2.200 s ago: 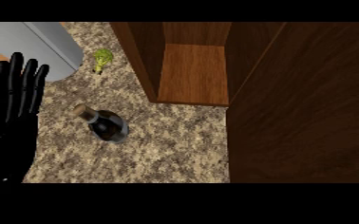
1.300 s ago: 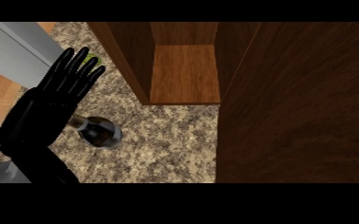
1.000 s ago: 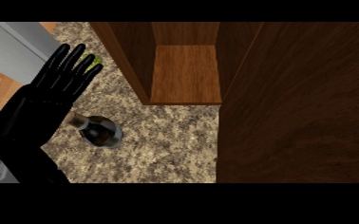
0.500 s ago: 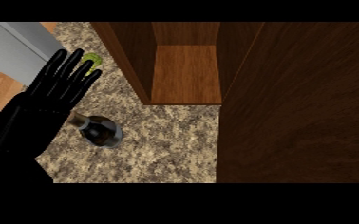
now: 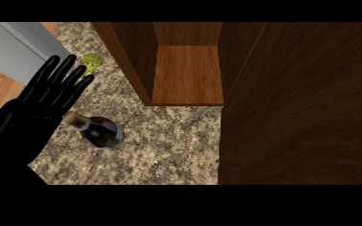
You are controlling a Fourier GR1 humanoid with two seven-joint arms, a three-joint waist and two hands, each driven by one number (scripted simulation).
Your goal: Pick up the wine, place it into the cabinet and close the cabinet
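Granite counter (image 5: 176, 148) bore the wine bottle (image 5: 101, 132) upright. Left hand (image 5: 42, 100), fingers spread, grasping nothing, should encircle its body before lifting.

The counter (image 5: 170, 148) has a speckled granite top in beige and brown tones. At the far left there is a grey surface (image 5: 21, 48), and beside it a small part of an orange-brown wooden floor (image 5: 8, 87) shows. The light is soft and even.
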